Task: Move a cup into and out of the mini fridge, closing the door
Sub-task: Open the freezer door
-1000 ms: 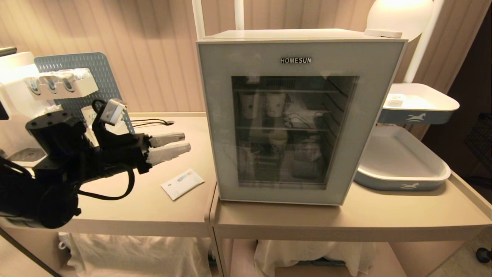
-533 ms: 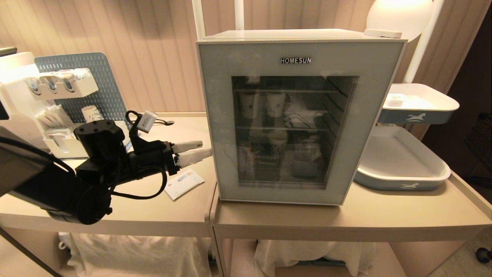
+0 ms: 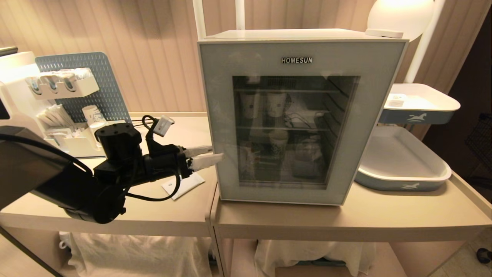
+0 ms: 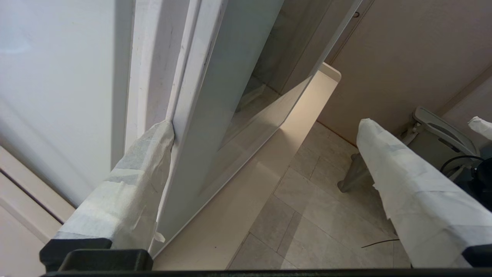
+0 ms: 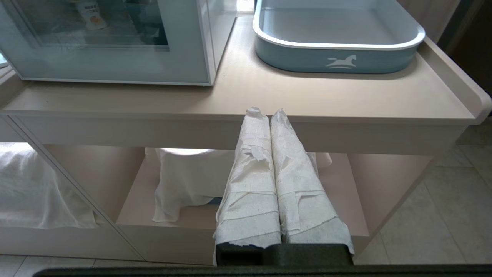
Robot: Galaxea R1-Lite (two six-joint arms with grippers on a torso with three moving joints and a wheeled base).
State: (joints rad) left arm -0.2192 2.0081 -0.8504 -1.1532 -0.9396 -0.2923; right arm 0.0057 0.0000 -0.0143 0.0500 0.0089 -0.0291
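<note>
**A:** Where are we?

**B:** Mini fridge (image 3: 301, 119), boxy and white; its glass-windowed door (image 3: 296, 130) is shut. I've spread my left gripper (image 4: 265, 127) wide, one taped finger (image 4: 150, 154) at the door's edge. I judge prying comes next.

**A:** The cup?

**B:** Cup (image 5: 91, 15) is inside, low. Right gripper (image 5: 265, 115) is closed, parked.

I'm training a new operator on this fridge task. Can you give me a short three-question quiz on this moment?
1. True or false: the door of the mini fridge is shut.
2. Which gripper is at the door's edge: A left, B right?
3. What lies on the table below that gripper?

Key: 1 true. 2 A; the left gripper is open, one finger at the seam; the right gripper hangs shut below the table edge. 3 a packet.
</note>
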